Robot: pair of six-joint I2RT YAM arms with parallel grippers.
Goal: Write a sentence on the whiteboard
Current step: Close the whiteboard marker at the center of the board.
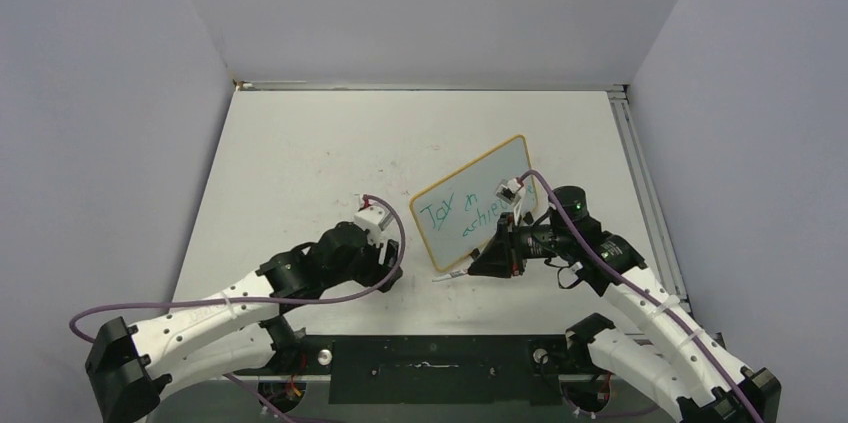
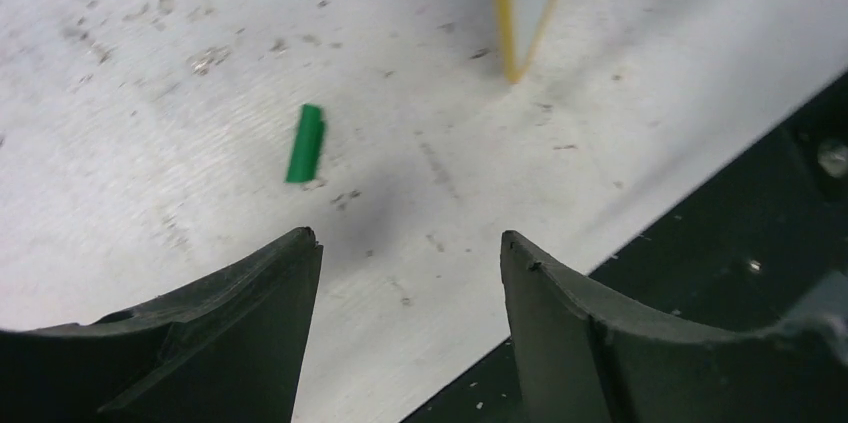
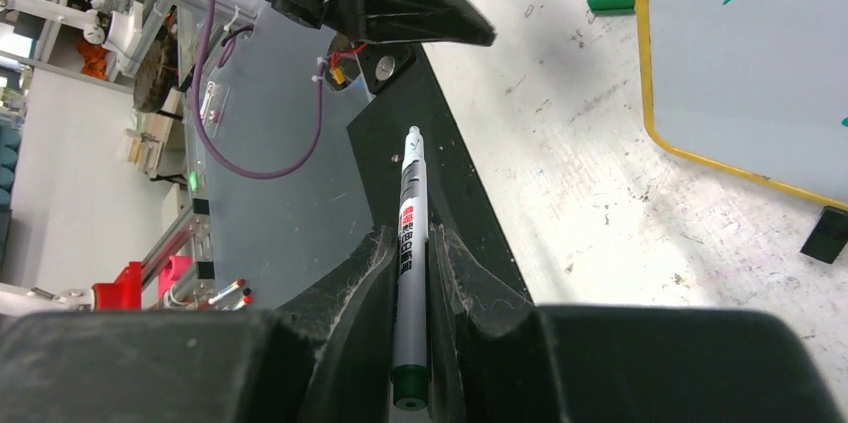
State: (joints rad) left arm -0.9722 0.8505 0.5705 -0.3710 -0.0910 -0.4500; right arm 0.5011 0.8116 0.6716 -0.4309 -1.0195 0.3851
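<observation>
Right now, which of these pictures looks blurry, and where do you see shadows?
Left wrist view: soft overall, the green cap smeared, a dim shadow on the table ahead of the fingers. Right wrist view: the marker is crisp. Top view: evenly lit, writing on the board readable.

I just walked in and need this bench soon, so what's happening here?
Two robot arms are working at a small whiteboard standing on the table. It carries teal-green handwriting in two slanted lines. The right hand is shut on a marker, which is not touching the board. The left hand hangs open and empty near a small green piece, probably the marker's cap.
</observation>
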